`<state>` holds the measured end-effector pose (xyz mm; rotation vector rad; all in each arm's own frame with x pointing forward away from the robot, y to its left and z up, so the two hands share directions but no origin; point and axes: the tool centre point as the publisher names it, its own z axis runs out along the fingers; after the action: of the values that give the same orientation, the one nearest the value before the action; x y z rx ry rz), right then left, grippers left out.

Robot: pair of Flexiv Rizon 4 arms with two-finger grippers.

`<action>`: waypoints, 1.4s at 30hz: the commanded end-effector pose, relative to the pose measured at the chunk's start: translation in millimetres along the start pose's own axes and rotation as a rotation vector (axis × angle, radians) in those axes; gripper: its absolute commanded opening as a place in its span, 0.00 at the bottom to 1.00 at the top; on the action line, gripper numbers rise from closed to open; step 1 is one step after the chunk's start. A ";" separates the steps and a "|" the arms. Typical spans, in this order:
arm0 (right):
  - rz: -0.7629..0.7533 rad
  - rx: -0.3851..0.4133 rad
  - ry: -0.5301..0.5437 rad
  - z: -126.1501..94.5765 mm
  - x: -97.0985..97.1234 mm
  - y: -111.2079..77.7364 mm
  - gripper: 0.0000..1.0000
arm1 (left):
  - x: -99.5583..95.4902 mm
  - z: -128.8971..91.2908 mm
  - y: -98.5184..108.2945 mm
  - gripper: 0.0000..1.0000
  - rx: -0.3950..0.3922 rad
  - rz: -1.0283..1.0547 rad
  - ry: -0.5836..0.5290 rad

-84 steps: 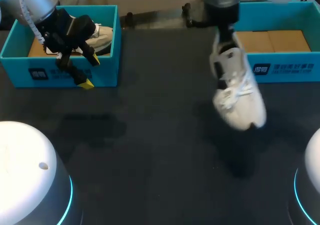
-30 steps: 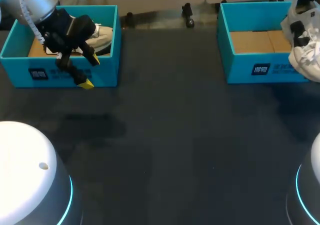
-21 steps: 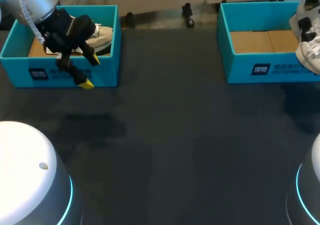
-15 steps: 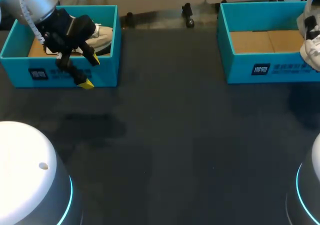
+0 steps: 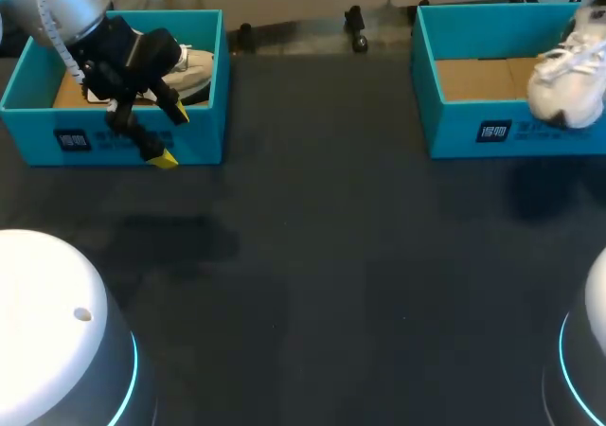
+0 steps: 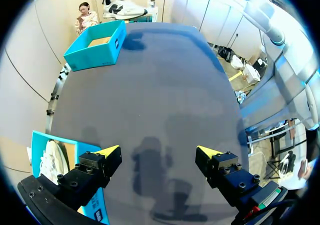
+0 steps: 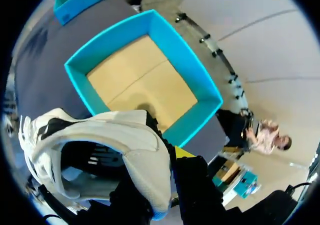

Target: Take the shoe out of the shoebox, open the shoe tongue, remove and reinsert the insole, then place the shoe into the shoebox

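Carried rightward from mid-table, the white shoe [image 5: 566, 87] is now being held over the near wall of the right shoebox [image 5: 454, 128] — its heel is being pinched by the right gripper [image 7: 170, 155]. Only lowering and release are judged left; the left gripper [image 6: 158, 151] is being held spread wide.

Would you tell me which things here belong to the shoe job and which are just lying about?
Job: white shoe, held by the right end effector; right shoebox.
Lying about: left shoebox; second shoe inside it.

End effector [image 7: 169, 161] clamps white shoe [image 7: 102, 135] above shoebox [image 7: 199, 79].
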<state>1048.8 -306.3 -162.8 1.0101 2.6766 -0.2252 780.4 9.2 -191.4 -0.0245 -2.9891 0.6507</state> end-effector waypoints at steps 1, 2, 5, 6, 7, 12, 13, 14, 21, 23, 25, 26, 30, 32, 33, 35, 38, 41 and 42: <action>0.116 0.031 -0.004 -5.7 1.0 -4.1 0.00 | 0.6 -0.1 0.1 1.00 -0.003 0.000 -0.001; 0.154 0.041 -0.002 -5.7 1.9 -6.9 0.00 | 0.6 -0.1 0.1 1.00 -0.003 0.000 -0.001; 0.268 0.036 -0.018 -4.8 3.1 -13.3 0.00 | 0.6 -0.1 0.1 1.00 -0.003 0.000 -0.001; 0.308 0.035 -0.032 -4.4 2.9 -15.0 0.00 | 0.6 -0.1 0.1 1.00 -0.003 0.000 -0.001; 0.336 0.032 -0.041 -4.9 2.5 -15.7 0.00 | 0.6 -0.1 0.1 1.00 -0.003 0.000 -0.001; 0.492 0.055 -0.074 -7.8 1.1 -19.3 0.00 | 0.6 -0.1 0.1 1.00 -0.003 0.000 -0.001; 0.531 0.055 -0.084 -7.8 1.4 -20.3 0.00 | 0.6 -0.1 0.1 1.00 -0.003 0.000 -0.001; 0.559 0.069 -0.083 -8.1 2.3 -21.3 0.00 | 0.6 -0.1 0.1 1.00 -0.003 0.000 -0.001; 0.728 0.115 -0.066 -5.8 8.0 -30.1 0.00 | 0.6 -0.1 0.1 1.00 -0.003 0.000 -0.001; 0.777 0.128 -0.068 -7.1 10.7 -33.2 0.00 | 0.6 -0.1 0.1 1.00 -0.003 0.000 -0.001; 0.836 0.144 -0.068 -7.0 14.2 -36.4 0.00 | 0.6 -0.1 0.1 1.00 -0.003 0.000 -0.001; 0.866 0.141 -0.072 -6.6 15.4 -38.2 0.00 | 0.6 -0.1 0.1 1.00 -0.003 0.000 -0.001; 0.934 0.146 -0.071 -4.2 16.6 -41.7 0.00 | 0.6 -0.1 0.1 1.00 -0.003 0.000 -0.001; 0.949 0.148 -0.080 -3.9 16.4 -41.5 0.00 | 0.6 -0.1 0.1 1.00 -0.003 0.000 -0.001; 0.948 0.145 -0.081 -3.9 16.3 -41.6 0.00 | 0.6 -0.1 0.1 1.00 -0.003 0.000 -0.001; 0.902 0.096 -0.124 -2.4 13.2 -39.6 0.00 | 0.6 -0.1 0.1 1.00 -0.003 0.000 -0.001; 0.902 0.096 -0.124 -2.4 13.2 -39.6 0.00 | 0.6 -0.1 0.1 1.00 -0.003 0.000 -0.001; 0.902 0.096 -0.124 -2.4 13.2 -39.6 0.00 | 0.6 -0.1 0.1 1.00 -0.003 0.000 -0.001; 0.902 0.096 -0.124 -2.4 13.2 -39.6 0.00 | 0.6 -0.1 0.1 1.00 -0.003 0.000 -0.001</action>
<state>1017.5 -326.6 -164.4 2.0135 1.8687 -0.2229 780.5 9.2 -191.4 -0.0245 -2.9891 0.6507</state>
